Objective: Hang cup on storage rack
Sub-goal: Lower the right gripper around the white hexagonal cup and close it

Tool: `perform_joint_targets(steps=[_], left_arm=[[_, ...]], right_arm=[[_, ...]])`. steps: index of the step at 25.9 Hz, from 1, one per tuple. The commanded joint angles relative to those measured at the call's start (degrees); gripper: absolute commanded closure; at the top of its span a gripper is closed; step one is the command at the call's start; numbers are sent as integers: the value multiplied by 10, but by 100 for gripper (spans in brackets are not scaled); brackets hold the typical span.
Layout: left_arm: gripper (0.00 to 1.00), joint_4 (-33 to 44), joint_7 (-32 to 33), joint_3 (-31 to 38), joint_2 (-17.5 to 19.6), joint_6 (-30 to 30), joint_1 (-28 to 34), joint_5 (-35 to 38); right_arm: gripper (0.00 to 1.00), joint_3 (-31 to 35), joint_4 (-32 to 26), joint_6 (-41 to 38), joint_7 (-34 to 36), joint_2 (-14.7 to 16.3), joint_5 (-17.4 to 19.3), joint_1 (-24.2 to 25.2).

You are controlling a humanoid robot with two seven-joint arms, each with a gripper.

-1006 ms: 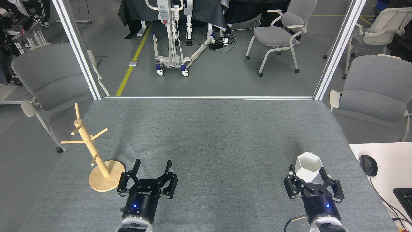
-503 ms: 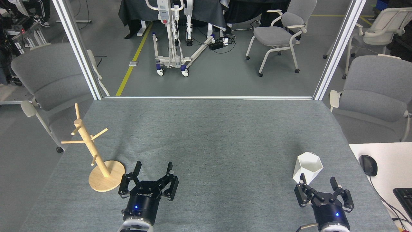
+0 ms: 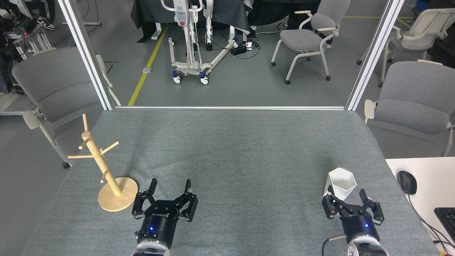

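My right hand (image 3: 346, 196) is sitting low at the near right of the grey counter (image 3: 227, 149), fingers spread apart & gripping nothing. The cup (image 3: 340, 183) is standing upright on the counter right in front of it, hexagonal rim facing up; that hand's left fingertip is overlapping the cup's lower edge in the head view, can't tell if it's touching. The cup's handle isn't showing from here.

My left hand (image 3: 170, 186) is hovering near the counter's front, left of centre, fingers also splayed wide w/ nothing between them. Just beside it, to its left, the storage rack (image 3: 101, 167) is standing on its round base, post leaning a bit left in the view, pegs bare. Rack & cup are well apart, on opposite sides of the counter.
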State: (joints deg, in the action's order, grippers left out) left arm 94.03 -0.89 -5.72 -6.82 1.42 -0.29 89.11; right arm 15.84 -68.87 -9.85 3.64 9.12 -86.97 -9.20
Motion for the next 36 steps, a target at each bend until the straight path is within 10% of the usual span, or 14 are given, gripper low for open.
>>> perform_joint_targets(steps=[1,36], left_arm=[[0,-2,0,-1,0,-1,-1,0],[1,-11,0,-27,0,2,-3,0]], right_arm=[[0,0,5,1,0,4,0,-5],[0,-3,148,4,0,31,-4,-98]])
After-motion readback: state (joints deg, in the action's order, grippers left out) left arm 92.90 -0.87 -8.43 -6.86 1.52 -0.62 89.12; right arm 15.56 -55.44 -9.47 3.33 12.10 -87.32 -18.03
